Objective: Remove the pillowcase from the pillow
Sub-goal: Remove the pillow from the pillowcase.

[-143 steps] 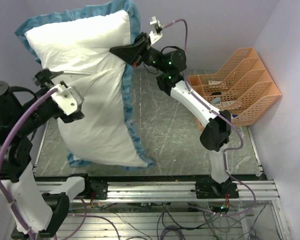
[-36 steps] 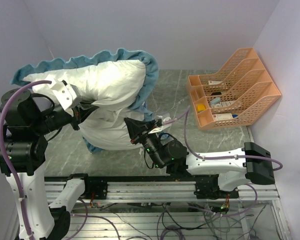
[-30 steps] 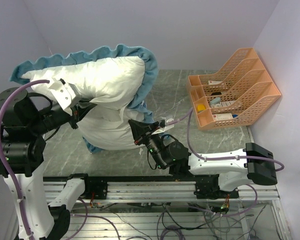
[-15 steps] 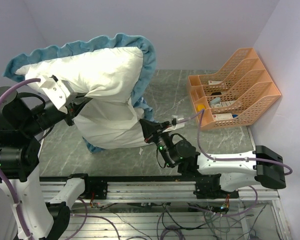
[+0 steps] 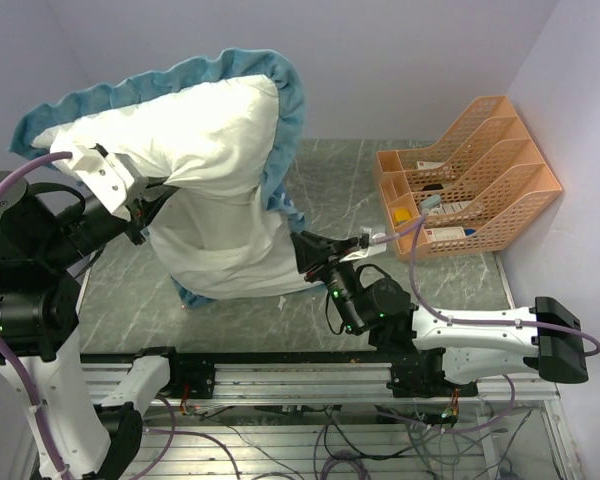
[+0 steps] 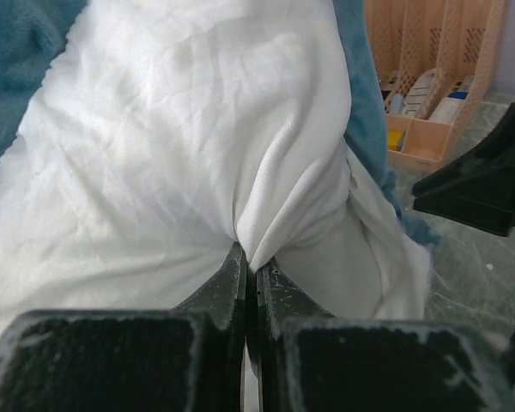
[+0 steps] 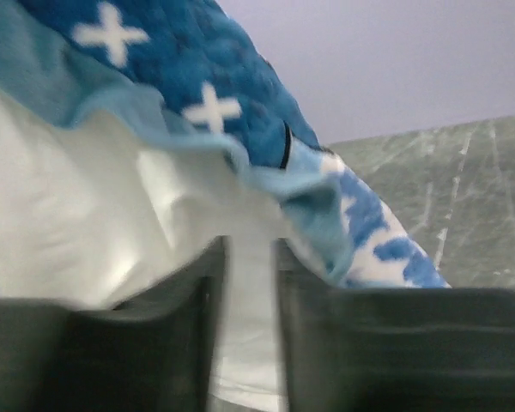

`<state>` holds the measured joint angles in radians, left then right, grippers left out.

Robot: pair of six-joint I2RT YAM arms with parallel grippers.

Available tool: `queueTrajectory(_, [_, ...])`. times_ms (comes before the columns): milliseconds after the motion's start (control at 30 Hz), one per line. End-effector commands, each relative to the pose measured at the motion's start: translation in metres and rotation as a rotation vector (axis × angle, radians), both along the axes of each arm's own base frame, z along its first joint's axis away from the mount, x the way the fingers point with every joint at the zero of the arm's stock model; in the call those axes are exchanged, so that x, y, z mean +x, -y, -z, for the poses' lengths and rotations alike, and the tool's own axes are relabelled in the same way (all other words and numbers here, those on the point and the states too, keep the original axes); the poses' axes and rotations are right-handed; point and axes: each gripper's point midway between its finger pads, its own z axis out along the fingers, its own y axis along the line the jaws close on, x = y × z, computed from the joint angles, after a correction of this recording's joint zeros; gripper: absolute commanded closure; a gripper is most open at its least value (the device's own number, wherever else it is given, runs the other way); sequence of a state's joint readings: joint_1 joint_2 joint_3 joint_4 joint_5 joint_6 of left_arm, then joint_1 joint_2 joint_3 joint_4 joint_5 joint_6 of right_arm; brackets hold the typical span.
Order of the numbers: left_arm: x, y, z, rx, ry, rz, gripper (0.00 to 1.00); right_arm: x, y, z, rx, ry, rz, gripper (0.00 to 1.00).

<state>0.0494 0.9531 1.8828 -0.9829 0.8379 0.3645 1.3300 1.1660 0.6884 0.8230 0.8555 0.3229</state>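
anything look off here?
Nothing spilled or broken. The white bundle is hoisted and bunched, with the left tool shut on a fold of it; pillow or case lining, can't tell. The pillowcase has its teal ruffle draped over the top. The right tool is open at the bundle's lower corner.

Left gripper (image 5: 140, 208) clamped on a fold of the pillowcase (image 5: 290, 100), white side out. The cloth balloons above and behind the jaws, with the teal ruffle along its top and right edge. Right gripper (image 5: 302, 252) sits at the bulk's lower right corner, jaw gap unreadable; orange file rack (image 5: 470, 170) stands well right of it on the table (image 5: 350, 190).
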Motion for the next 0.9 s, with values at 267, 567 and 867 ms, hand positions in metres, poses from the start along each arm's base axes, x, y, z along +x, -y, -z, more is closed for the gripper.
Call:
queueTrajectory(267, [0.015, -0.017, -0.031, -0.024, 0.146, -0.094, 0.93, -0.107, -0.079, -0.134, -0.101, 0.412, -0.31, 0.12])
queueTrajectory(567, [0.009, -0.014, -0.026, -0.024, 0.122, -0.062, 0.93, -0.048, -0.172, -0.108, -0.303, 0.325, -0.447, 0.05])
queueTrajectory(867, [-0.004, -0.008, -0.028, -0.008, 0.127, -0.018, 0.93, 0.036, -0.148, -0.075, -0.583, 0.358, 0.045, 0.0])
